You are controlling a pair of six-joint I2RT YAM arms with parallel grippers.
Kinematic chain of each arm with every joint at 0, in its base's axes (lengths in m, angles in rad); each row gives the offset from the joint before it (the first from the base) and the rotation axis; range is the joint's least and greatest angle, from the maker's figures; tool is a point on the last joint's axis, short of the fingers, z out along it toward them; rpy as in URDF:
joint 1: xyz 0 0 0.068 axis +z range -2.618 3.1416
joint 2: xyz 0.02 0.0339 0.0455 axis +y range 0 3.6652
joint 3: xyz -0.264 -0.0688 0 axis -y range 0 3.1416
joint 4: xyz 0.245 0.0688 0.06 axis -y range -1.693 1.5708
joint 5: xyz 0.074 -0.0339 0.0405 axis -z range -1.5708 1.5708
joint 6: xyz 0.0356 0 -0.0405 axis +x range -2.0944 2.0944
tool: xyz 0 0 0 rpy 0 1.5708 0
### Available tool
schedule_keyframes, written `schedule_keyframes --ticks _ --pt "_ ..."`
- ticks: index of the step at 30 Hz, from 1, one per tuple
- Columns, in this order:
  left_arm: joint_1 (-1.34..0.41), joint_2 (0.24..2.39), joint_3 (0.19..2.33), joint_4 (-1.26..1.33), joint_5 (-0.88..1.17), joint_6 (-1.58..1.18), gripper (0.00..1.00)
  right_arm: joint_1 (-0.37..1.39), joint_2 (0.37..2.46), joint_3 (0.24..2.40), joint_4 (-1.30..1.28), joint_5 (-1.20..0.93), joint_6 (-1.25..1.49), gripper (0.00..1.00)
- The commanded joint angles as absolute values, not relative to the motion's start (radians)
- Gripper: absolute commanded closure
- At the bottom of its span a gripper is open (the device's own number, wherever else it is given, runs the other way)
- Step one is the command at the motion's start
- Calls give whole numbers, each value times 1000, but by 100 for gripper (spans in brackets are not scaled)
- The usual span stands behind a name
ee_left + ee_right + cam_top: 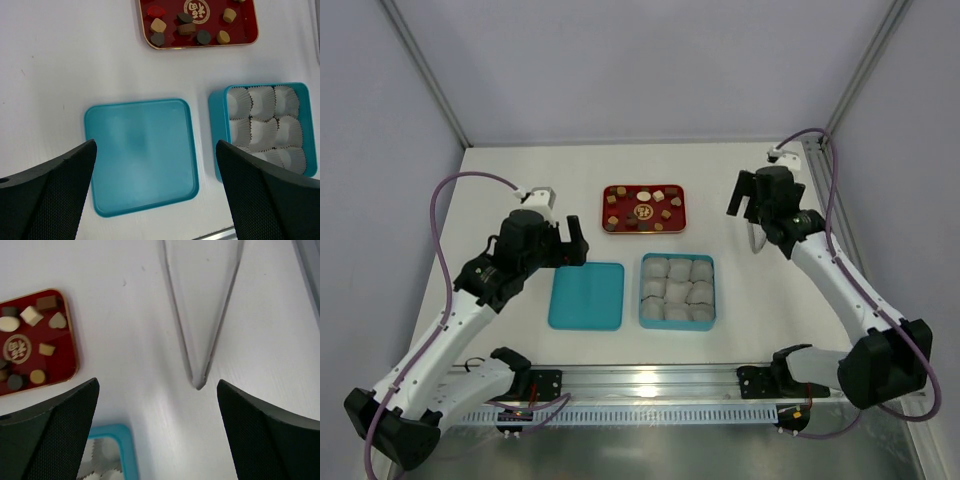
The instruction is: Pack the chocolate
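- Small tan and brown chocolate pieces (159, 25) lie scattered on the rectangular red tray (245, 30), apart from the square teal box (218, 125).
- Left gripper (157, 200): jaws spread wide, holding nothing, above the flat teal lid (140, 150).
- Right gripper (157, 435): jaws spread wide, holding nothing.

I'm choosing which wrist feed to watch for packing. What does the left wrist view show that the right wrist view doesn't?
Only the left wrist: the flat square turquoise lid. Only the right wrist: the V-shaped metal tongs lying on the white table. Both: the red rectangular tray of small brown and tan chocolate pieces, and the turquoise box of white paper cups, just its corner in the right view.
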State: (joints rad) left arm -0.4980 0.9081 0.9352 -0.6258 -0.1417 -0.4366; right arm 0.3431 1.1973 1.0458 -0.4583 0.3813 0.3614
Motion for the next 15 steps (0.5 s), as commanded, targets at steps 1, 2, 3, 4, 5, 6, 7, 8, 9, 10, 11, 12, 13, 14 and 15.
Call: schedule_keyframes --ticks 1,2,3,4,5,6,7,8,9,10,11,12,13,14,15 --pt "-502 908 982 -618 -98 -422 0 194 1282 1117 -460 267 311 0" --pt "-502 908 985 -618 -92 -422 0 161 1319 1120 -448 224 310 0" --pt "-502 911 985 -617 -80 -422 0 99 1342 1130 -434 204 316 0" --pt "-502 911 985 -618 -78 -419 0 75 1365 1134 -423 180 319 0" --pt "-502 910 986 -618 -75 -419 0 57 1408 1134 -411 163 311 0" --pt "-502 907 986 -618 -74 -417 0 35 1439 1138 -384 146 305 0" --pt "-503 905 986 -620 -74 -416 0 13 1469 1150 -380 134 301 0" --pt "-502 902 985 -620 -74 -414 0 12 1532 1161 -379 108 282 0" --pt "-502 896 983 -620 -74 -414 0 -14 1558 1182 -377 97 270 0" --pt "-502 894 983 -620 -74 -413 0 -18 1581 1192 -373 92 259 0" --pt "-502 891 982 -620 -74 -413 0 -20 1626 1201 -370 98 253 0" --pt "-502 893 983 -620 -74 -413 0 -20 1644 1222 -374 101 244 0" --pt "-502 891 983 -620 -71 -413 0 -21 1666 1233 -380 101 241 0" --pt "-503 893 982 -620 -69 -413 0 -21 1681 1241 -379 103 241 0" --pt "-502 891 982 -620 -68 -413 0 -23 1707 1253 -380 112 241 0"
